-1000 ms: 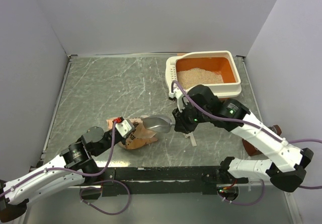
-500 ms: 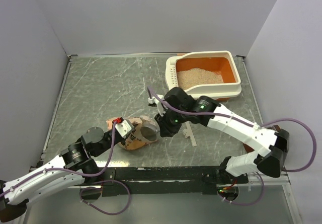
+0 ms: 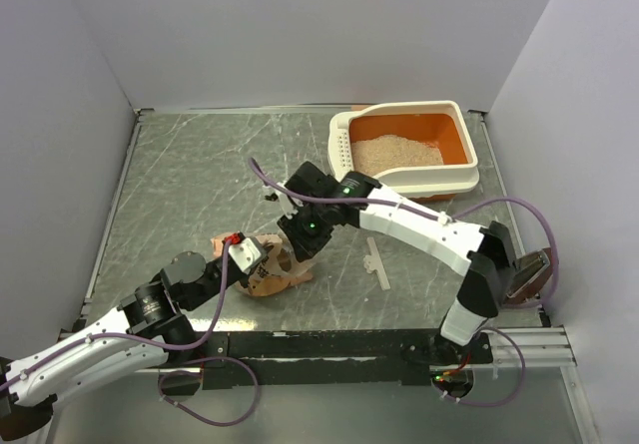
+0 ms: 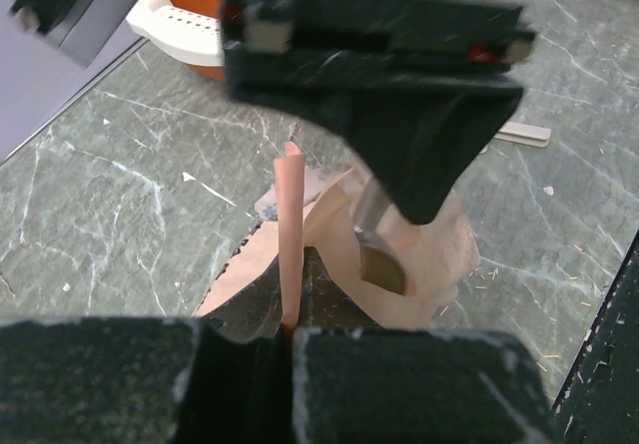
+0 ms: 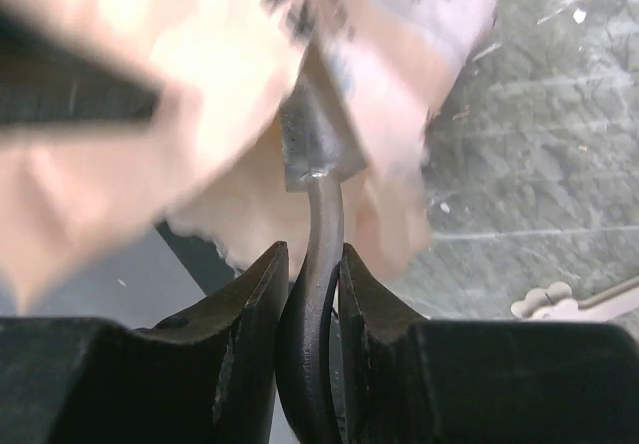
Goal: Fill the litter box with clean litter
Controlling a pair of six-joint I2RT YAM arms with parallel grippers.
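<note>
The left gripper (image 4: 290, 336) was closed on the upright edge of the tan-orange bag (image 4: 424, 259). The bag lay on the grey table (image 3: 200, 175), near the front centre. Just to its right, the right gripper (image 5: 312, 284) was clamped around the curved handle of the metal scoop (image 5: 312, 145). The scoop's head sat inside the bag's mouth. Whether the scoop carried granules could not be determined. The litter box (image 3: 451, 176) stood at the far right corner of the table, well apart from the bag, with its perforated strip on the left short side. Clean litter (image 3: 397, 152) covered the left part of its orange basin.
</note>
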